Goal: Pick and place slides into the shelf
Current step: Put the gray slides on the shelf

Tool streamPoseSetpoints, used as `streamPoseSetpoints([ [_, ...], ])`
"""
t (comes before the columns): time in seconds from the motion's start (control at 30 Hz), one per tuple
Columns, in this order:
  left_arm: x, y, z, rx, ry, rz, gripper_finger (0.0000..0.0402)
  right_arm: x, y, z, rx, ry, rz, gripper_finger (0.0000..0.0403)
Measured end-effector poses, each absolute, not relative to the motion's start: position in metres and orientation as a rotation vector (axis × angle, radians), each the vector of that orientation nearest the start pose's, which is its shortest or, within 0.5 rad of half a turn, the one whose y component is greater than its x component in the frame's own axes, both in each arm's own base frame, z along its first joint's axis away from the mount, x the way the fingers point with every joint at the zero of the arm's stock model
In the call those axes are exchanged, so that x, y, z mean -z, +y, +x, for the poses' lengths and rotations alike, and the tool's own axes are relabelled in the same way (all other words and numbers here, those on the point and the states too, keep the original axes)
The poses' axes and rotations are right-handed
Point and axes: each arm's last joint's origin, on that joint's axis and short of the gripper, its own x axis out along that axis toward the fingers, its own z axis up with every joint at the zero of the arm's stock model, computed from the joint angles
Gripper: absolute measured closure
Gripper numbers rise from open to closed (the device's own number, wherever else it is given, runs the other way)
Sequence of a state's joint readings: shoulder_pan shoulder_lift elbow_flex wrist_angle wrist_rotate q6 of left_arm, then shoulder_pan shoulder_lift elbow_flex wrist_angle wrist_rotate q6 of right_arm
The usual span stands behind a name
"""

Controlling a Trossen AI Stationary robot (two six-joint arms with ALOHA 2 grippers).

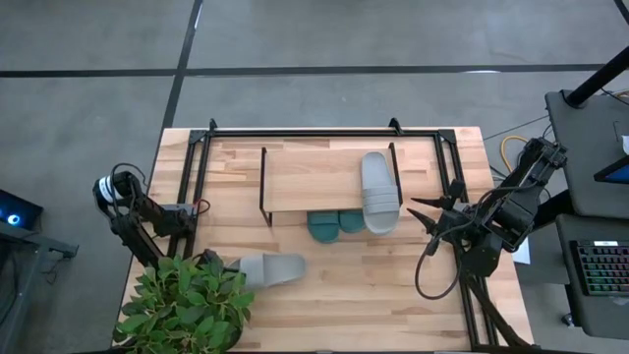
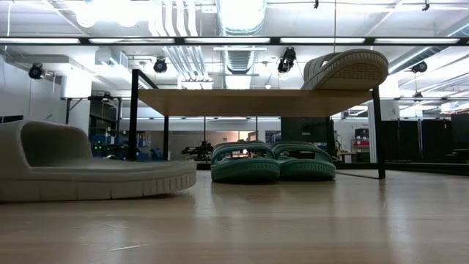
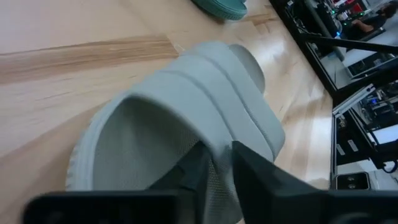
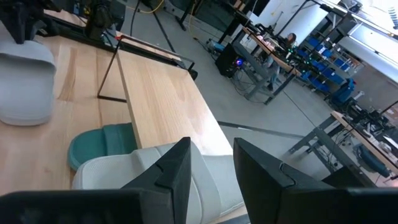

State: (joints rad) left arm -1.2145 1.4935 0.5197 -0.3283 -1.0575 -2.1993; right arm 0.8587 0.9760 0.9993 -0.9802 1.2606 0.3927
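Our left gripper reaches low over the worktop, fingers clenched on the grey slide's strap. Farther off, our right gripper hovers beside the shelf, fingers parted, empty.

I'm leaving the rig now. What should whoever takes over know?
Left gripper: closing on the strap of the grey slide on the table, near the plant.
Right gripper: open, empty, beside the shelf.
Done: one grey slide on the shelf top; two teal slides side by side under it.
Left: lift the table slide and place it in the shelf.
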Motion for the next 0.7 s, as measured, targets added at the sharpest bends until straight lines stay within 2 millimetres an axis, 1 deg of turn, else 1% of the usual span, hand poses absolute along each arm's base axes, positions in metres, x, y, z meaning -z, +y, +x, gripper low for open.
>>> streamPoseSetpoints([
  [0.03, -0.118, -0.187, 0.097, -0.414, 0.358, -0.969, 0.0379, -0.325, 0.103, 0.125, 0.446, 0.381, -0.459, 0.0291],
  [0.1, -0.115, -0.185, 0.098, -0.409, 0.347, -0.989, 0.0393, -0.325, 0.103, 0.125, 0.445, 0.381, -0.459, 0.0291],
  [0.27, -0.112, -0.181, 0.100, -0.414, 0.329, -0.990, 0.0399, -0.325, 0.103, 0.125, 0.446, 0.381, -0.459, 0.0291],
  [0.4, -0.116, -0.180, 0.100, -0.404, 0.286, -0.997, 0.0400, -0.325, 0.103, 0.125, 0.446, 0.381, -0.459, 0.0291],
  [0.57, -0.130, -0.178, 0.100, -0.373, 0.255, -1.010, 0.0401, -0.325, 0.103, 0.125, 0.446, 0.381, -0.458, 0.0291],
  [0.7, -0.149, -0.176, 0.099, -0.322, 0.255, -0.963, 0.0401, -0.326, 0.103, 0.126, 0.445, 0.379, -0.453, 0.0291],
])
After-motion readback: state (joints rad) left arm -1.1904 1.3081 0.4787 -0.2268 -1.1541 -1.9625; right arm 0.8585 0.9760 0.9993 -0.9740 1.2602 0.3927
